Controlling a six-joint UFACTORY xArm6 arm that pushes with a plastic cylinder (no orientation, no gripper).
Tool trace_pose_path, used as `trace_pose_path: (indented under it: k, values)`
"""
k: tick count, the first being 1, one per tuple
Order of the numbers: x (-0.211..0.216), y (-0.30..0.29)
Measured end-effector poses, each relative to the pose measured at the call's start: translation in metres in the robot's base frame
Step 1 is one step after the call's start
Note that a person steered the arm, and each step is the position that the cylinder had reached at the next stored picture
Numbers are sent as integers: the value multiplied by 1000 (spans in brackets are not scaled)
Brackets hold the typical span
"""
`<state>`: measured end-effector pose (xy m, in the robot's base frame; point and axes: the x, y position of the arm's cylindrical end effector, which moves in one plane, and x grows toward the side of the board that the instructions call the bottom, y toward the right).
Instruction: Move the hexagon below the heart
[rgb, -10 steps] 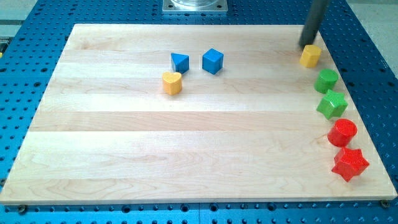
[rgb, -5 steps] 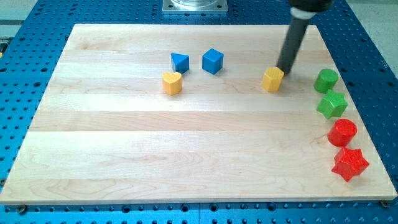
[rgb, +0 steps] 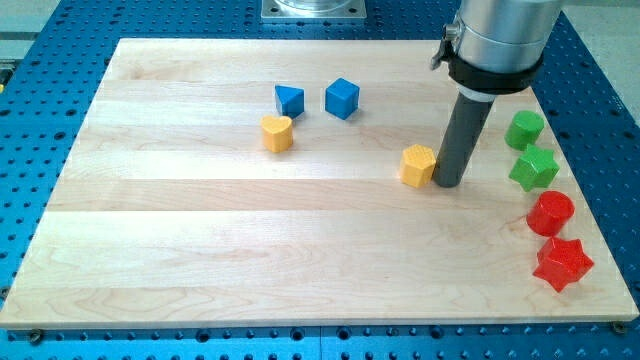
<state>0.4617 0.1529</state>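
- Blue perforated metal surrounds a pale wooden board (rgb: 200, 240) that fills most of the camera view.
- At the view's top edge, a grey metal plate (rgb: 314, 10) sits just above the board.
- The arm's silver cylinder (rgb: 497, 40) comes in from the view's top right and carries a straight dark rod downward.
- My tip (rgb: 449, 183) rests on the board right of centre, just at the right side of the yellow hexagon (rgb: 418, 165), touching it or very nearly so.
- There are no jaws on this rig, only the rod, so nothing is clenched or grasped; the tip merely stands against the hexagon's side.
- The yellow hexagon lies well to the right of the yellow heart (rgb: 277, 132) and slightly lower in the view than it.
- Just above the heart and a little to its right sits a blue triangular block (rgb: 289, 99), near it but apart.
- A blue cube (rgb: 342, 97) stands just right of the triangular block, with a small gap between them.
- Along the board's right edge, four blocks form a column from top to bottom.
- A green cylinder (rgb: 524, 129) is the topmost, with a green star-like block (rgb: 533, 167) just below it.
- Below these come a red cylinder (rgb: 550, 212) and a red star (rgb: 563, 262), close together.
- The rod stands between the hexagon and the green blocks, apart from the greens.
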Motion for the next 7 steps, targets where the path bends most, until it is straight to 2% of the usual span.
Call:
trace_pose_path:
  k: [1, 2, 3, 6, 7]
  values:
    - [3, -81]
    - [-1, -99]
    - [-61, -11]
    - [-26, -155]
    - [-5, -182]
